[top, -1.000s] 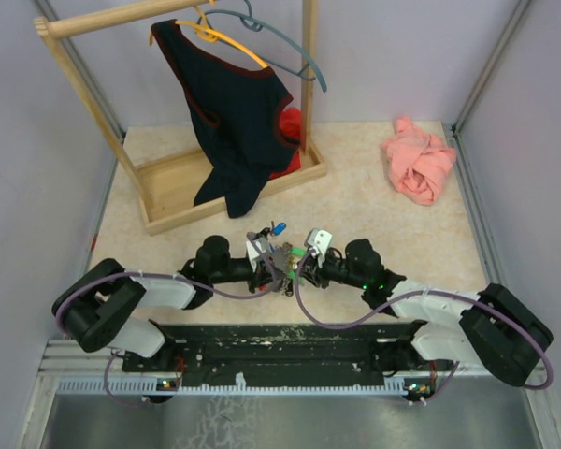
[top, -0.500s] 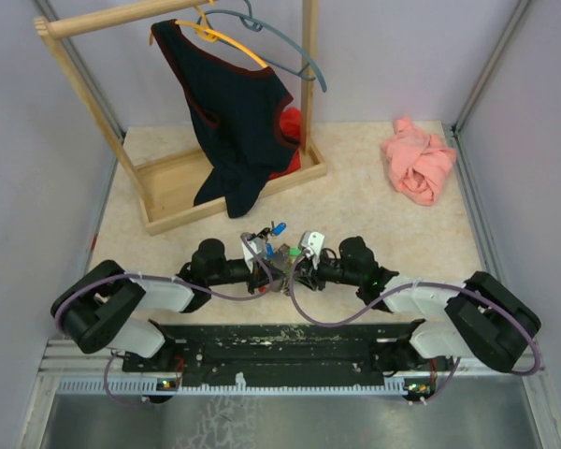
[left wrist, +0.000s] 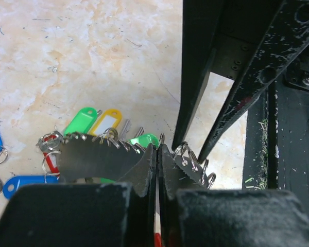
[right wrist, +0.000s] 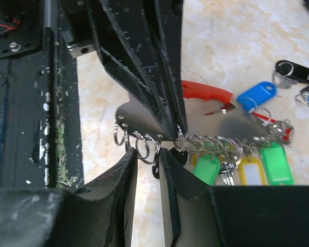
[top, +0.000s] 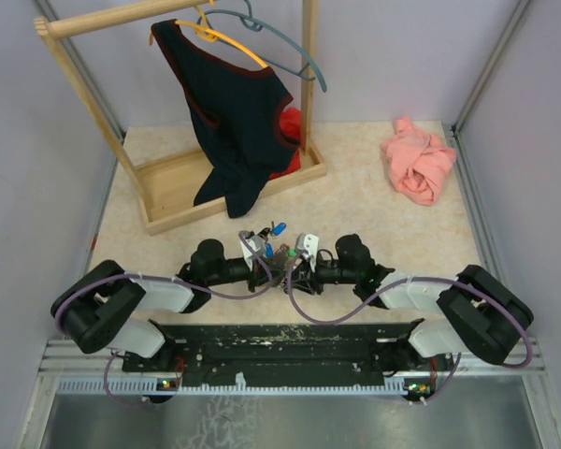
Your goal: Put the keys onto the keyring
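The right gripper has slid inward since a second ago and now stands tip to tip with the left gripper, which has not moved. The left one is clamped on the keyring, a flat silvery strip with small wire rings along one edge. The right one's jaws stand slightly apart, straddling two rings at the strip's end. The keys, with glossy green, yellow, blue and red plastic tags, hang just beyond its fingertips. Well past the left gripper, a wooden tray holds a red cloth.
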